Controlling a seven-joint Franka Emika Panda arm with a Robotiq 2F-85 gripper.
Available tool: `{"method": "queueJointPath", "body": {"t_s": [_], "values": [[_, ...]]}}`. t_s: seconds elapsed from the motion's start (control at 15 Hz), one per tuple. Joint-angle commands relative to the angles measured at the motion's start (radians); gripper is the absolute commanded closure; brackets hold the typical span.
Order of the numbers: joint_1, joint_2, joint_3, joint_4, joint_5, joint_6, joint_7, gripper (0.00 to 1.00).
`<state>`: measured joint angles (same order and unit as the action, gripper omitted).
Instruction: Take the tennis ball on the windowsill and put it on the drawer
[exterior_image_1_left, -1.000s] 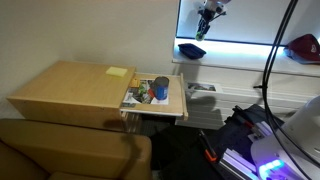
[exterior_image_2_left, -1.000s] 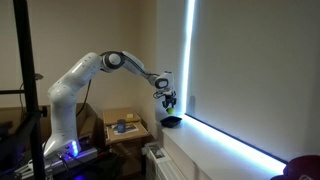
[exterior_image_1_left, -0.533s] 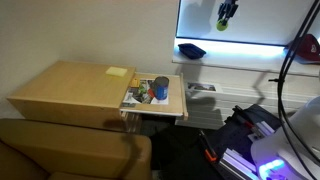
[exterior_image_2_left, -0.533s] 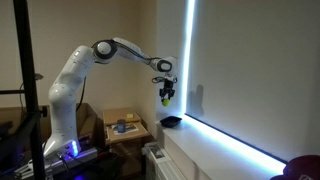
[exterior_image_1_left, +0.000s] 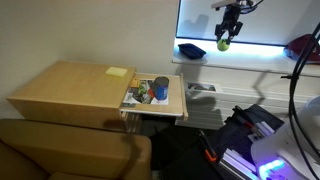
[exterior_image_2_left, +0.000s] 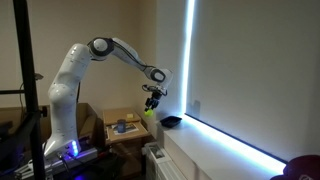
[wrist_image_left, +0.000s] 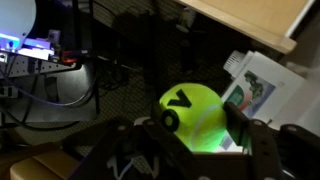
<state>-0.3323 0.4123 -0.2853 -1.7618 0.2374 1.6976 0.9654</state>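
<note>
Exterior view, facing the window
- Tennis ball (exterior_image_1_left: 224, 44): in the air in front of the bright window (exterior_image_1_left: 270, 20), clear of the ledge, just right of the dark bowl (exterior_image_1_left: 190, 48).
- Gripper (exterior_image_1_left: 226, 40): comes down from above, its jaws closed on the ball's sides.
- Windowsill (exterior_image_1_left: 250, 58): a white ledge carrying the bowl at its left end and a red object (exterior_image_1_left: 303, 47) at the far right.
- Drawer (exterior_image_1_left: 178, 100): pulled out from the pale cabinet and holding a blue can and a printed sheet. It sits well below and left of the ball.
- Cabinet top (exterior_image_1_left: 70, 88): a broad flat surface with a yellow note (exterior_image_1_left: 117, 71) near its back edge.

Exterior view, along the sill
- Arm (exterior_image_2_left: 95, 50): white, reaching out from the left toward the window.
- Gripper (exterior_image_2_left: 150, 108): points down, clamped on the ball.
- Tennis ball (exterior_image_2_left: 148, 114): hangs off the sill's far end, left of the dark bowl (exterior_image_2_left: 171, 122).
- Windowsill (exterior_image_2_left: 225, 148): runs forward to the lower right under the glowing strip.

Wrist view
- Tennis ball (wrist_image_left: 195, 118): fills the centre, with a black mark on its fuzz.
- Gripper (wrist_image_left: 196, 132): dark fingers (wrist_image_left: 262, 145) press against the ball from both sides.
- Background: tangled cables (wrist_image_left: 60, 75) on the left and a light wooden edge at the upper right, too blurred to identify.
</note>
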Motion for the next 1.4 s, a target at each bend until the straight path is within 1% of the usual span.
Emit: {"method": "queueJointPath", "body": {"t_s": [0.0, 0.07, 0.13, 0.2, 0.33, 0.4, 0.47, 0.67, 0.87, 0.93, 1.07, 1.2, 1.33], "values": [[0.073, -0.123, 0.031, -0.246, 0.01, 0.099, -0.1, 0.62], [0.074, -0.137, 0.037, -0.272, 0.069, 0.115, -0.101, 0.62], [0.073, -0.046, 0.016, -0.151, 0.027, 0.055, -0.064, 0.37], [0.087, -0.064, 0.024, -0.191, 0.044, 0.075, -0.065, 0.37], [0.096, -0.091, 0.028, -0.225, 0.05, 0.085, -0.065, 0.37], [0.095, -0.098, 0.026, -0.229, 0.05, 0.086, -0.068, 0.62], [0.114, -0.098, 0.036, -0.258, 0.038, 0.118, -0.062, 0.62], [0.176, -0.132, 0.088, -0.358, 0.026, 0.15, -0.118, 0.62], [0.241, -0.121, 0.123, -0.408, 0.002, 0.212, -0.107, 0.62], [0.262, -0.118, 0.126, -0.425, -0.017, 0.261, -0.096, 0.62], [0.284, -0.105, 0.128, -0.448, -0.043, 0.351, -0.09, 0.62], [0.288, -0.097, 0.129, -0.471, -0.033, 0.425, -0.1, 0.62], [0.28, -0.096, 0.139, -0.493, 0.011, 0.513, -0.127, 0.62]]}}
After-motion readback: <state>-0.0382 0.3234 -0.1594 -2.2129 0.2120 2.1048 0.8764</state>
